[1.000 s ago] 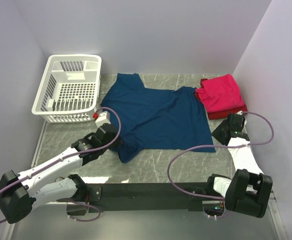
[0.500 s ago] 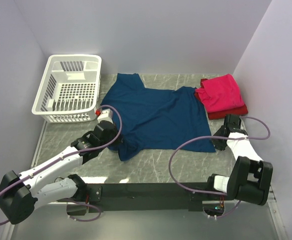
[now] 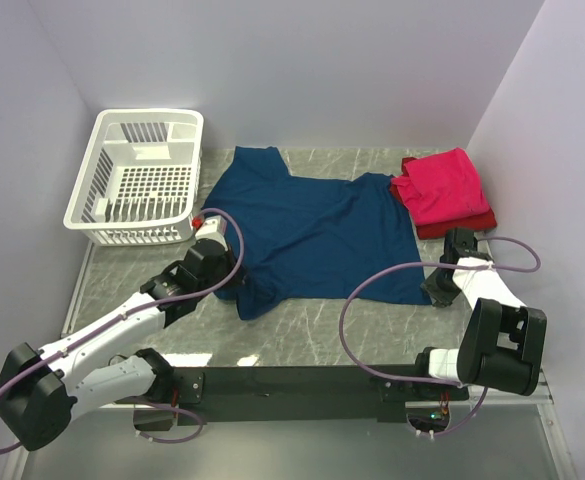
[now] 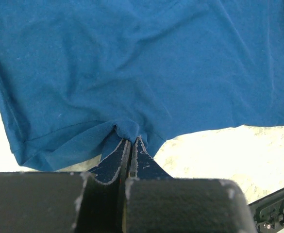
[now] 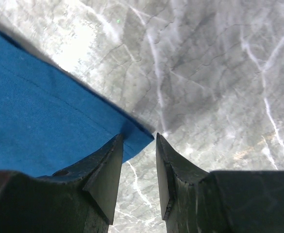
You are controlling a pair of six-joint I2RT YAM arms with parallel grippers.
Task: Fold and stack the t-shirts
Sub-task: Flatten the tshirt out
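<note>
Since a second ago the right tool (image 3: 439,290) has come down at the near right corner of the navy t-shirt (image 3: 312,230). Its cable still loops out to the right. In the wrist view this tool (image 5: 138,138) is released, with its jaws apart on either side of the shirt's corner tip (image 5: 139,138). One finger (image 5: 105,170) overlaps the blue cloth, the other sits over bare bench (image 5: 219,73).

The left tool (image 3: 234,285) has barely shifted and stays at the shirt's near left corner. It is clenched there on a pinched-up ridge of blue fabric (image 4: 127,133).

From both tools the shirt spreads flat across the middle of the bench (image 3: 322,320), unchanged in outline. At the far right corner the pinkish-red folded shirt (image 3: 440,185) lies on the darker red one (image 3: 464,222), just beside the navy sleeve. A white basket (image 3: 147,190) stands in the far left corner, as before.
</note>
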